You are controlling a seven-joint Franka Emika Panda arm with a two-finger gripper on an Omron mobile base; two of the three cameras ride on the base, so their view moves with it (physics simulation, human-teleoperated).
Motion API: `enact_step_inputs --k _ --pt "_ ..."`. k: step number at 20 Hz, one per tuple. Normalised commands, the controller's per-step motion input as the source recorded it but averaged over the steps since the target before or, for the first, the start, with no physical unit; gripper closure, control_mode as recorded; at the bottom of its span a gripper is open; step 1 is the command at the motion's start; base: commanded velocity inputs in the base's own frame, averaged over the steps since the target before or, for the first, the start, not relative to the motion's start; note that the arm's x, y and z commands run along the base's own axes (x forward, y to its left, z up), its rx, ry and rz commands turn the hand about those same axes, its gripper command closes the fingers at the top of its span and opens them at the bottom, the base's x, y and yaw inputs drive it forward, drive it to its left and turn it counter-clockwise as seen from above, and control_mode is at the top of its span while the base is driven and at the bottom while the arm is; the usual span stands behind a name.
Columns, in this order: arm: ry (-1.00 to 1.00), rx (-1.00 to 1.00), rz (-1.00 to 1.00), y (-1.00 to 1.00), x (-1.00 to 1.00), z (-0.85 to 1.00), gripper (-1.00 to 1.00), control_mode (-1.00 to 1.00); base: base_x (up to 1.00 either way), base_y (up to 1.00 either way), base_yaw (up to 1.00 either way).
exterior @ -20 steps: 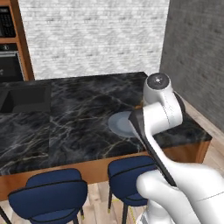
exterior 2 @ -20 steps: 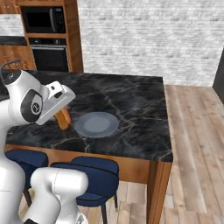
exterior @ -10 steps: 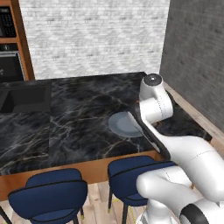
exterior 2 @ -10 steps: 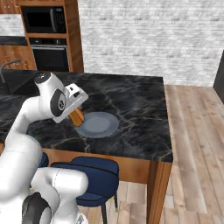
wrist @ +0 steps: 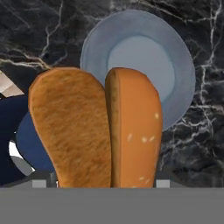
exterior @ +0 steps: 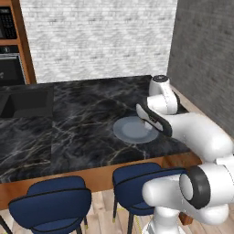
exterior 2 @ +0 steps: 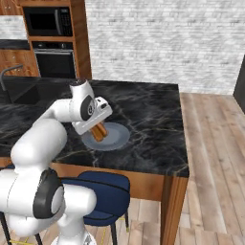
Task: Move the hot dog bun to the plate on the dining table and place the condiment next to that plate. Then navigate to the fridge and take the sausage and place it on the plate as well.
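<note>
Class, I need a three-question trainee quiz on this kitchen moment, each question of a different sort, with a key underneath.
1. True or false: the hot dog bun already lies flat on the plate.
2. Multiple choice: the pincer is A) open and empty, B) shut on the hot dog bun, C) shut on a yellow bottle.
3. Fill in: the plate rests on the black marble top of the dining ____.

Key: 1 false, the bun is held in the pincer above the plate's near edge; 2 B; 3 table.
</note>
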Motion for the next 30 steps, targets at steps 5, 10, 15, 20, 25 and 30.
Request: enact_step_inputs --k 5,10,15,20,25,30 --pt "0.01 0.0 0.06 0.0 0.6 -0.45 1.0 -1.0 0.0 0.0 0.0" --pt "0.04 0.0 0.05 0.0 0.63 -0.48 1.0 -1.0 0.0 0.0 0.0" --pt "0.06 0.0 0.06 0.0 0.54 -0.44 1.0 -1.0 0.0 0.0 0.0" --pt "0.11 0.0 0.03 0.06 0.52 -0.4 1.0 -1.0 0.0 0.0 0.0" --pt "0.14 0.0 0.0 0.14 0.37 -0.31 -1.0 -1.0 0.0 0.0 0.0" --pt "0.01 0.0 0.0 0.06 0.07 -0.04 -1.0 -1.0 0.0 0.0 0.0"
